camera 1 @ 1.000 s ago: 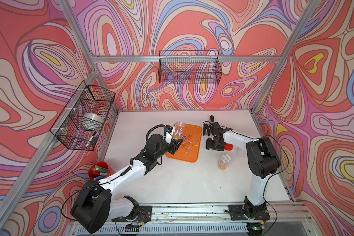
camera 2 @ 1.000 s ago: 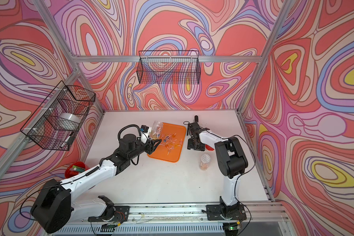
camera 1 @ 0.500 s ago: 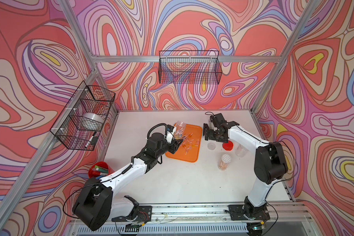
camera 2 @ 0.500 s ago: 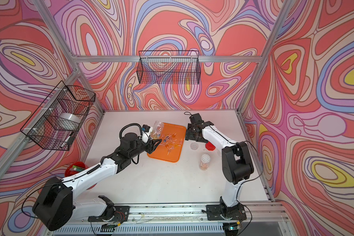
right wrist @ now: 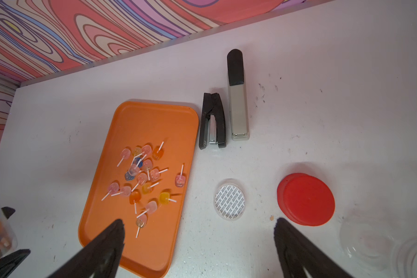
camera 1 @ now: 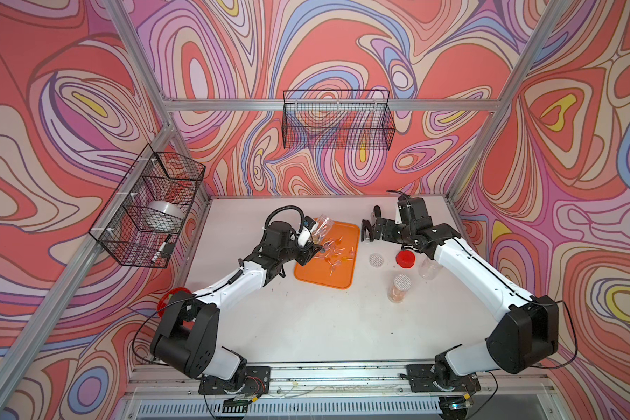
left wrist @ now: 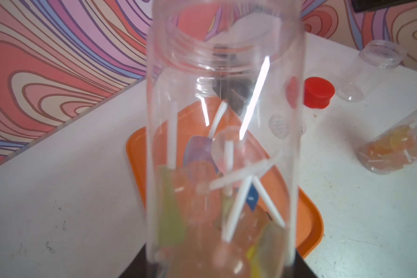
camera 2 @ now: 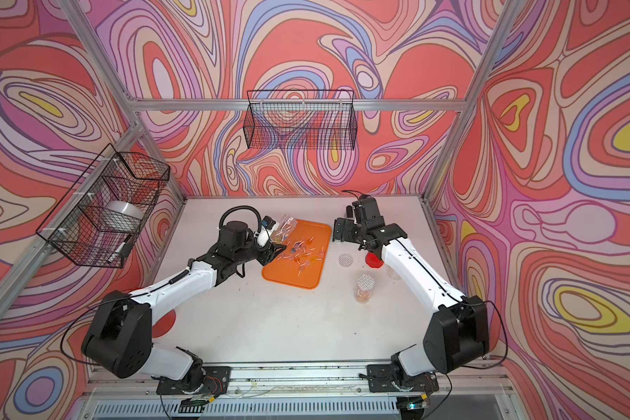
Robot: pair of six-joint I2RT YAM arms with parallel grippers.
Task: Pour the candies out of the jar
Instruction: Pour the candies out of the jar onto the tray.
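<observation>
Candies [right wrist: 142, 178] lie on the tray [right wrist: 154, 115], with the staplers [right wrist: 212, 120] just beside it.

I get bright, even overhead light in both top views. The white tabletop [camera 1: 324, 327] carries only faint, soft shadows, and the red round lid [camera 1: 405, 259] at 3 o'clock of the orange rectangular plastic tray [camera 1: 321, 276] reads clearly. My left wrist view is smeared: the clear plastic jar [left wrist: 222, 149] is blurred, with white glare streaks. The right claw [right wrist: 199, 222] looks soft-edged and out of focus.
</observation>
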